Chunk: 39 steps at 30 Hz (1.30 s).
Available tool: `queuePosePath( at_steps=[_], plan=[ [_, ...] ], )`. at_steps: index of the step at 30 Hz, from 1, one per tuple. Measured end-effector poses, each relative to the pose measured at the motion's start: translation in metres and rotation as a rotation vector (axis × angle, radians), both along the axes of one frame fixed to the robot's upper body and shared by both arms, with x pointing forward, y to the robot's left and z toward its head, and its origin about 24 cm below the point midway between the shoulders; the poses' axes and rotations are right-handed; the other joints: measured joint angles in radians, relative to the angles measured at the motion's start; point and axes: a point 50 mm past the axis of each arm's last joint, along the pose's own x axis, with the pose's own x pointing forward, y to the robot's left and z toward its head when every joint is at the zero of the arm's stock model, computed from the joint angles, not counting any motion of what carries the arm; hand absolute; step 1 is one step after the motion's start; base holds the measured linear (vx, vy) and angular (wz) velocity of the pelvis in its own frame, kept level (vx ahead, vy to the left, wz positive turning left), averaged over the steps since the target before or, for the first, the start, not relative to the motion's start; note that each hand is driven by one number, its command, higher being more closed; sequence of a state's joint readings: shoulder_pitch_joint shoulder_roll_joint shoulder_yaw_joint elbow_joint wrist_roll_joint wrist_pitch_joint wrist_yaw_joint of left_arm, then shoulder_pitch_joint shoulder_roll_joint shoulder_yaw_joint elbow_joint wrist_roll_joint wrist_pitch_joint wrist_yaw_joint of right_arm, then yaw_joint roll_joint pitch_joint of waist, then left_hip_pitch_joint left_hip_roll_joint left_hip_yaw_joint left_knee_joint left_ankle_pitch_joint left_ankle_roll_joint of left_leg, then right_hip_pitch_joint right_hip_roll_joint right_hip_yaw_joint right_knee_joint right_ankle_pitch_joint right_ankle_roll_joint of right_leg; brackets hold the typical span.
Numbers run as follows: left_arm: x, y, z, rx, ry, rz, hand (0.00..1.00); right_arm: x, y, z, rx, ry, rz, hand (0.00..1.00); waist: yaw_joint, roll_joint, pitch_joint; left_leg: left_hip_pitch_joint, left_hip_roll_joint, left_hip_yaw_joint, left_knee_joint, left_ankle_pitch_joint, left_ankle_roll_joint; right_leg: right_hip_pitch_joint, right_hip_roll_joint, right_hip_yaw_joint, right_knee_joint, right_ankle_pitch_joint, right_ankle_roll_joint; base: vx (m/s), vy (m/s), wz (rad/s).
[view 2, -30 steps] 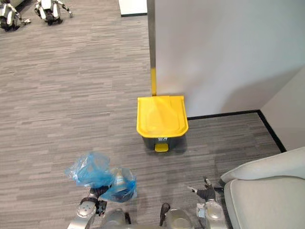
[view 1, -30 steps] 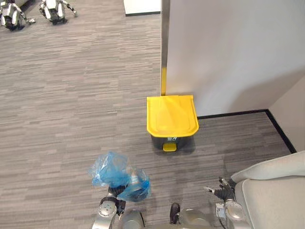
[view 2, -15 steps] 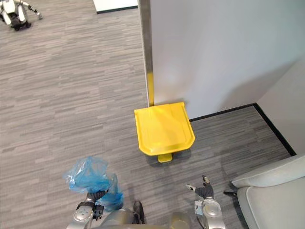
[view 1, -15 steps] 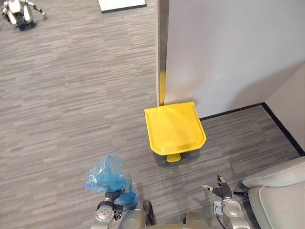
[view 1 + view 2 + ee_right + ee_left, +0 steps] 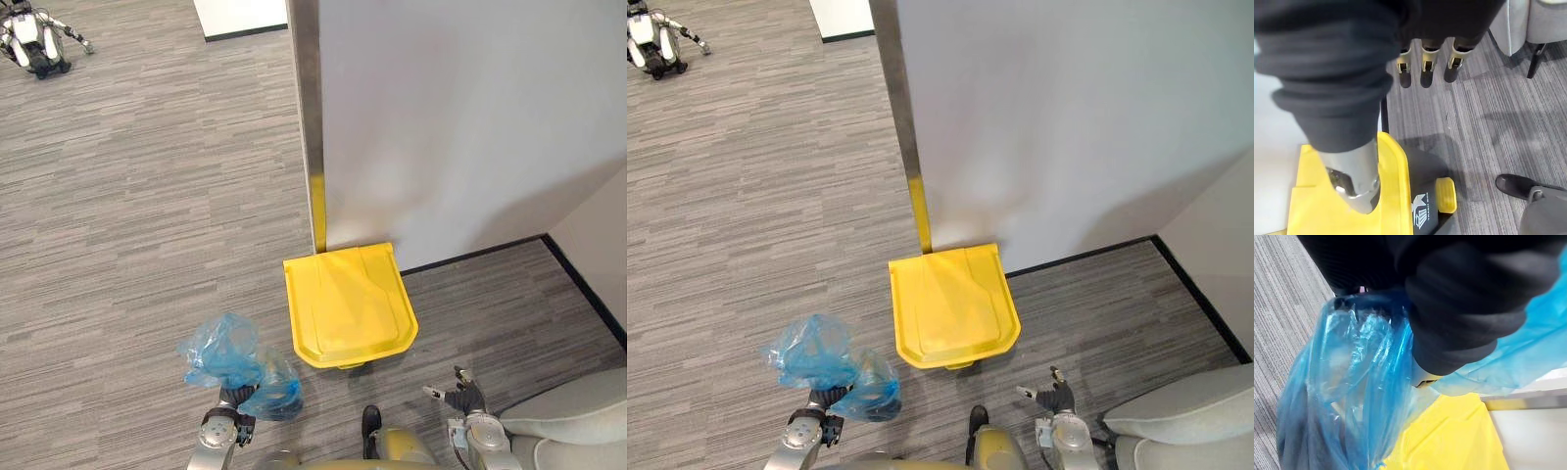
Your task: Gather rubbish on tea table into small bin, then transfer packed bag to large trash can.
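Right, the blue bag [image 5: 235,357] of rubbish is up off the floor in your left hand [image 5: 1464,308], whose fingers are clenched round its gathered neck, so the bag bulges above and beside the wrist. The large bin sits at 12 o'clock, backed against the wall [image 5: 441,127], and its yellow lid [image 5: 348,304] is shut. The bag hangs at about 8 o'clock of that lid, near it but not over it. Your right hand [image 5: 1422,68] hangs empty at roughly 4 o'clock of the lid, fingers slack and straight.

The lid is what needs dealing with first, I'd say. The yellow pedal [image 5: 1446,195] juts from the bin's front, just under the lid's near edge; pressing it, or lifting that near edge with the free right hand, should open the bin. Hold the grip on the neck firm until the bag is well over the opening, since the thin plastic could snag on the rim or slip. Mind the grey seat [image 5: 578,421] at 4 o'clock.
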<state>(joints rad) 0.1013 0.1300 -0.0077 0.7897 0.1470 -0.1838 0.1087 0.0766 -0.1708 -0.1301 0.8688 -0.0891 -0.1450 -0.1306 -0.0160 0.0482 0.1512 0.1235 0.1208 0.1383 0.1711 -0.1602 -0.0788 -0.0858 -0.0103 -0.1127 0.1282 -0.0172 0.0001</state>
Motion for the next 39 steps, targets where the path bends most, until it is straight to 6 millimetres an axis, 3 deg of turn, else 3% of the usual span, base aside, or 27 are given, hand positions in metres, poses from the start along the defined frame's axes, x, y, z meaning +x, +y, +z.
queuePosePath(
  at_steps=[6,11,20,25,28,29,30,33,39],
  plan=[
    [-0.001,0.0,-0.001,0.0,0.007,0.0,1.0,-0.007,0.002,-0.004,0.008,0.024,-0.006,0.0,0.0,-0.004,-0.005,-0.003,-0.025,-0.014,0.004,0.007,0.001,0.082,-0.012,-0.017,-0.153,0.08,0.016,0.01,0.063,0.1],
    [-0.008,0.003,-0.005,0.008,0.034,0.007,1.0,-0.008,0.005,-0.005,0.017,0.026,-0.008,0.0,0.008,-0.022,-0.016,-0.006,-0.046,-0.03,0.002,0.007,0.002,0.118,-0.029,-0.026,-0.225,0.13,0.024,-0.03,0.06,0.1],
    [-0.019,0.01,-0.009,0.024,0.074,0.016,1.0,-0.009,0.01,-0.008,0.035,0.041,-0.009,0.0,0.009,-0.035,-0.024,0.017,-0.034,-0.062,-0.094,-0.003,0.014,0.104,-0.016,-0.053,-0.233,0.171,0.019,-0.13,0.016,0.12],
    [-0.024,0.009,-0.011,0.021,0.09,0.019,1.0,-0.015,0.015,-0.012,0.049,0.058,-0.014,0.0,0.027,-0.063,-0.026,0.014,-0.035,-0.057,-0.099,-0.012,0.016,0.094,-0.021,-0.039,-0.233,0.181,0.021,-0.15,-0.027,-0.09],
    [-0.024,0.007,-0.012,0.014,0.09,0.02,1.0,-0.02,0.014,-0.013,0.049,0.07,-0.019,0.0,0.027,-0.064,-0.027,0.008,-0.034,-0.055,-0.102,-0.012,0.015,0.082,-0.022,-0.021,-0.233,0.179,0.023,-0.09,-0.016,-0.1],
    [-0.023,0.006,-0.012,0.012,0.088,0.019,1.0,-0.02,0.014,-0.013,0.049,0.07,-0.019,0.0,0.023,-0.051,-0.02,-0.001,-0.032,-0.058,-0.106,-0.012,0.016,0.074,-0.02,-0.021,-0.233,0.178,0.024,-0.05,-0.05,0.05],
    [-0.022,0.004,-0.012,0.007,0.085,0.019,1.0,-0.021,0.014,-0.013,0.049,0.071,-0.02,0.0,0.016,-0.059,-0.027,-0.009,-0.03,-0.07,-0.114,-0.012,0.015,0.062,-0.017,-0.025,-0.233,0.178,0.023,-0.02,-0.061,0.21],
    [-0.021,0.0,-0.012,-0.006,0.082,0.019,1.0,-0.024,0.01,-0.014,0.047,0.074,-0.047,0.0,0.002,-0.037,-0.026,-0.019,-0.028,-0.107,-0.121,-0.01,0.012,0.062,-0.007,-0.049,-0.233,0.173,0.015,0.04,-0.022,0.26],
    [-0.019,0.0,-0.011,-0.004,0.076,0.017,1.0,-0.025,0.008,-0.013,0.046,0.071,-0.063,0.0,0.003,-0.027,-0.032,-0.016,-0.002,-0.114,-0.126,0.022,-0.012,0.081,0.011,-0.081,-0.228,0.152,0.011,0.1,0.002,0.16]
  ],
)
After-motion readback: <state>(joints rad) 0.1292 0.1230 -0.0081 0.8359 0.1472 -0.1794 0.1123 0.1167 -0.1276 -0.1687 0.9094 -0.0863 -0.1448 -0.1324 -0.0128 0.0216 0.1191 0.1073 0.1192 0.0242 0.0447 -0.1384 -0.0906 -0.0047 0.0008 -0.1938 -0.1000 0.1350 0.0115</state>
